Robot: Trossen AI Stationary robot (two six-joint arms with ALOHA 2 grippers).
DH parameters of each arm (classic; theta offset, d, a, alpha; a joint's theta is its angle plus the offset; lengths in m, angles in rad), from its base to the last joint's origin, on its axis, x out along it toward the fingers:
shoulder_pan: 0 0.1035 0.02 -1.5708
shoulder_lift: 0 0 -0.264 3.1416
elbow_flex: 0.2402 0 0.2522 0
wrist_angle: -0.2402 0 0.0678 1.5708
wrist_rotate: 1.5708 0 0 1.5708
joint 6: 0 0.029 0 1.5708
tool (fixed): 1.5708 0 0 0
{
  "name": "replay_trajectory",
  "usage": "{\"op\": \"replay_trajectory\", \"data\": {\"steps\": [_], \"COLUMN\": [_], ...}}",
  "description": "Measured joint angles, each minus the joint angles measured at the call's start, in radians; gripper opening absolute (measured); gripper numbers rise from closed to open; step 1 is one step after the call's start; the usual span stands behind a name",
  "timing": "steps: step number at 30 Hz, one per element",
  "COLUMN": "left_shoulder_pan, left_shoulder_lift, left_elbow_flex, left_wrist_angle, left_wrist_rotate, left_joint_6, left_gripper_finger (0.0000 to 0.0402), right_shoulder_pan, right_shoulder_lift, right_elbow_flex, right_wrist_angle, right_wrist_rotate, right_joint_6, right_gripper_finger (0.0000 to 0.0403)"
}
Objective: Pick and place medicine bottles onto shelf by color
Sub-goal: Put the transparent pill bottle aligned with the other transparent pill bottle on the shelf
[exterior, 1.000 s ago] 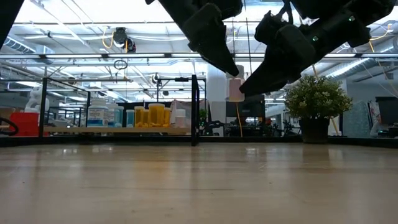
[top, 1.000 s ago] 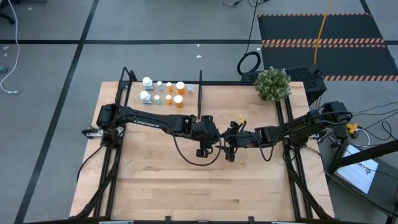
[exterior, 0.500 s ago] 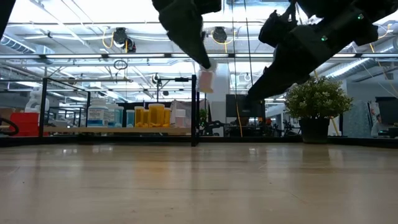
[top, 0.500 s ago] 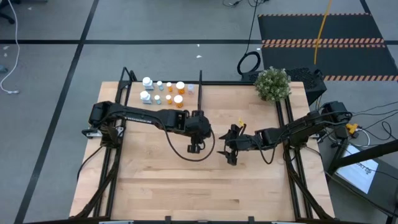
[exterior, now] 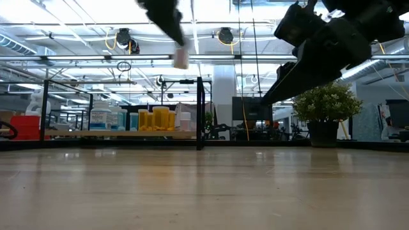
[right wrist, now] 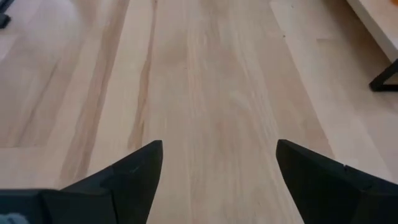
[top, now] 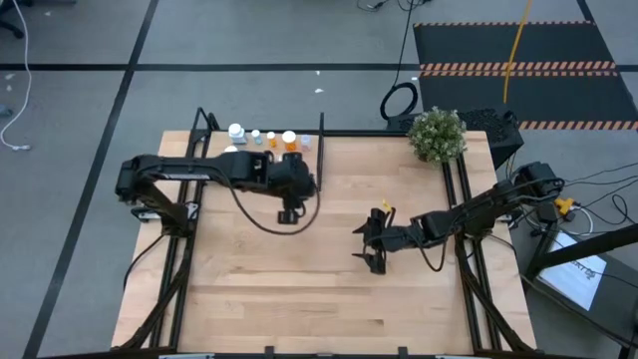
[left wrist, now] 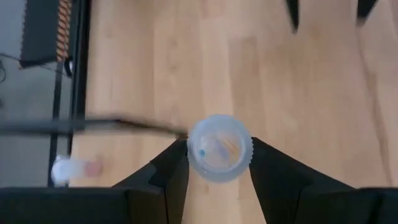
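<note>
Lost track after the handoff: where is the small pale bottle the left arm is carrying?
The small pale bottle is clamped in the left gripper, held high above the wooden table, left of centre in the high view, just in front of the low light-wood shelf.

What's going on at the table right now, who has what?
The left gripper is shut on a pale pink bottle, held in the air above the tabletop on the shelf's side. The shelf at the back left already carries a row of white, orange and blue bottles. The right gripper is open and empty, out over the middle of the table. A potted plant sits at the back right corner.
</note>
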State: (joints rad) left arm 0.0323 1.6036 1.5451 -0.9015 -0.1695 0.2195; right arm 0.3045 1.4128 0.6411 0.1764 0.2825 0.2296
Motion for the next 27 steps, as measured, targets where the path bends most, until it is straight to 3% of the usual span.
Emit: {"op": "replay_trajectory", "data": {"steps": [6,13,22,27], "left_shoulder_pan": [0.104,0.263,0.387,0.419], "left_shoulder_lift": [-0.072,-0.099,-0.096,-0.099], "left_elbow_flex": [-0.096,-0.262,-0.413,-0.457], "left_wrist_angle": [0.013,0.297,0.5,0.563], "left_wrist_rotate": [0.003,0.124,0.253,0.261], "left_joint_6": [0.095,0.206,0.279,0.32], "left_gripper_finger": [0.0157,0.0158,0.0159,0.0159], "right_shoulder_pan": [0.005,0.007,0.01,0.01], "right_shoulder_lift": [-0.012,-0.045,-0.056,-0.056], "right_elbow_flex": [0.0,-0.002,-0.001,-0.001], "right_wrist_angle": [0.002,0.004,0.025,0.029], "right_wrist_rotate": [0.0,-0.001,0.001,0.002], "right_joint_6": [-0.014,-0.029,-0.037,-0.041], "right_gripper_finger": [0.031,0.031,0.031,0.031]}}
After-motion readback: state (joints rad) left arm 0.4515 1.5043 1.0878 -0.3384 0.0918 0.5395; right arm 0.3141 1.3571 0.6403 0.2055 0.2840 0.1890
